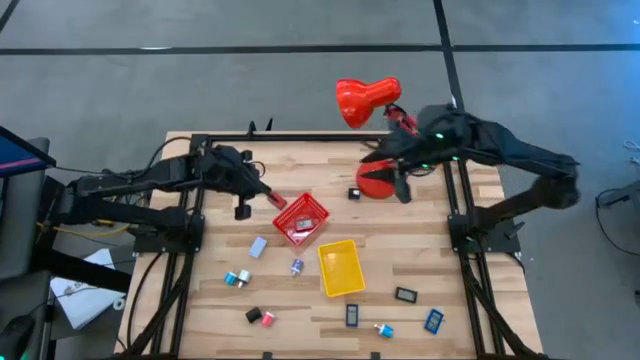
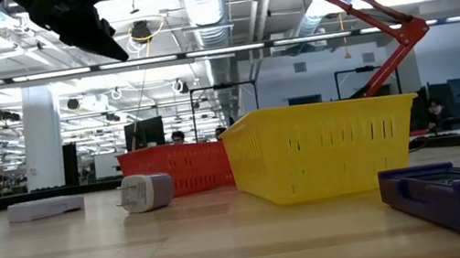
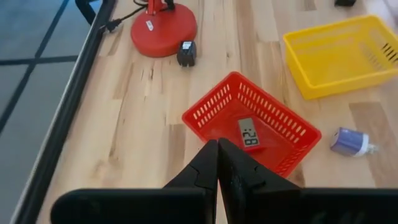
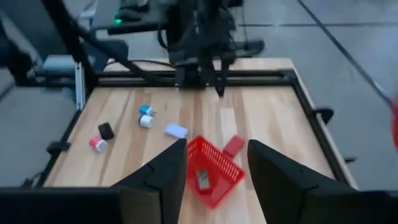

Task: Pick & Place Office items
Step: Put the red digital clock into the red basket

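Only readable thing here is the little clock display (image 3: pixel 248 134) lying in the red tray (image 3: pixel 217 106), just ahead of the left arm's closed jaws. Its screen shows digits that look like ":28", turned sideways. There's a small white label (image 3: pixel 150 25) on the red lamp base (image 3: pixel 163 35) farther out, too tiny to read.

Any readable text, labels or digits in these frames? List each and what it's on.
":28" or similar: digits on the small clock lying in the red tray; any leading digit is unclear.
White sticker on the lamp base: too small to read.
Nothing else is legible in any view.
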### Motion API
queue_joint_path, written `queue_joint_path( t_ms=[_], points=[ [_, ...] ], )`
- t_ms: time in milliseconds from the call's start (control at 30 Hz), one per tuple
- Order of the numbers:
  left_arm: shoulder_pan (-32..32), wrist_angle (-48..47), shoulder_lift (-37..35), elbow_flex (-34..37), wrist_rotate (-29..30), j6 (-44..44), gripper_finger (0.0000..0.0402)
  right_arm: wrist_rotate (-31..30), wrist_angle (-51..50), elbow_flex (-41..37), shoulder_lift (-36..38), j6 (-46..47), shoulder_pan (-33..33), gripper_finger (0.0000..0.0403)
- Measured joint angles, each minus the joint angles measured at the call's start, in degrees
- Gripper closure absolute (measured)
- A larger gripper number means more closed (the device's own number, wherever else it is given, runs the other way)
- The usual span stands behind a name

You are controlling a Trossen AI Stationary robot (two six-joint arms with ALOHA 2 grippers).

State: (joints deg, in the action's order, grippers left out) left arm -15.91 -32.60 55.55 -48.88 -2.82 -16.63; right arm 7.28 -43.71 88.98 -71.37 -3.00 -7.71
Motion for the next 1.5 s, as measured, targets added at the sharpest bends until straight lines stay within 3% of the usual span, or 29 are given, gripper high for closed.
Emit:
queue_joint_path(
  t_ms=[267, 700, 933, 1267, 1500],
  points=[
    [-4.1, -3.8, 5.4, -1.8, -0.6, -9.0, 0.0358, -3.3, 15.9, -23.1, 14.9, 10.2, -0.1, 0.0247],
    [-8.4, -12.3, 20.4, -4.3, -0.8, -23.1, 0.0288, -5.8, 34.1, -40.0, 20.4, 12.9, 4.3, 0.0247],
    [-10.0, -13.4, 26.2, -4.3, 0.5, -31.0, 0.0246, -5.9, 36.5, -43.5, 20.7, 16.1, 4.2, 0.0247],
    [-8.6, -12.5, 36.4, -8.8, 4.3, -31.4, 0.0153, -5.9, 37.1, -43.5, 19.9, 16.1, 4.2, 0.0247],
    [-8.4, -12.3, 42.1, -12.2, 4.8, -31.6, 0.0131, -5.8, 37.0, -43.5, 19.9, 16.6, 4.2, 0.0247]
  ],
)
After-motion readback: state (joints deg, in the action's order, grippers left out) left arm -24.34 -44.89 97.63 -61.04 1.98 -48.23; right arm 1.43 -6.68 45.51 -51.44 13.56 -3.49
